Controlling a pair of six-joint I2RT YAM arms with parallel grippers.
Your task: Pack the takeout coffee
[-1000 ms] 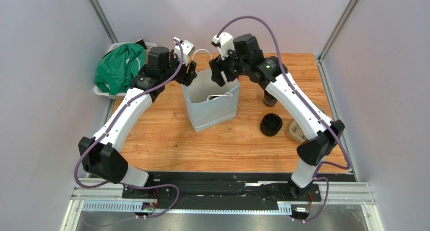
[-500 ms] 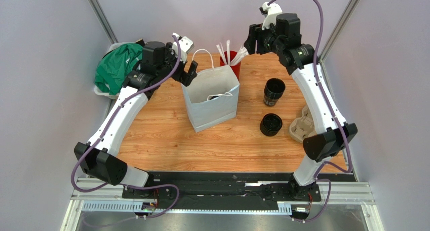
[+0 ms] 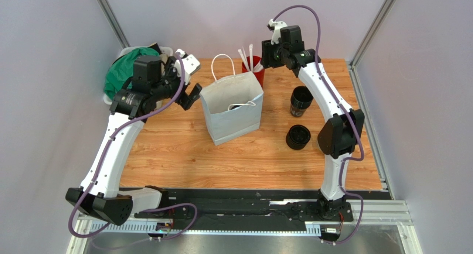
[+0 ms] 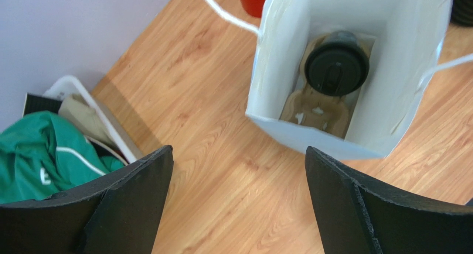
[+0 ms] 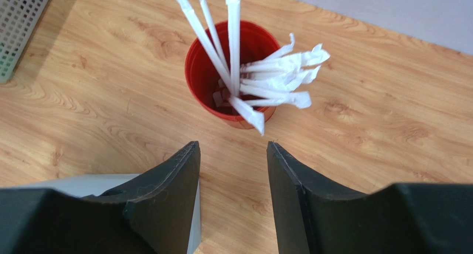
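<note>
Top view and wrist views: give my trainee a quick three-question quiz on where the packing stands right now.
1. How many black cups are on the table outside the white bag?
2. True or false: the carrier inside the bag is empty.
3. The right gripper points at: A the bag; B the red cup of straws; C the carrier.
Key: 1 one; 2 false, one lidded cup sits in it; 3 B.
</note>
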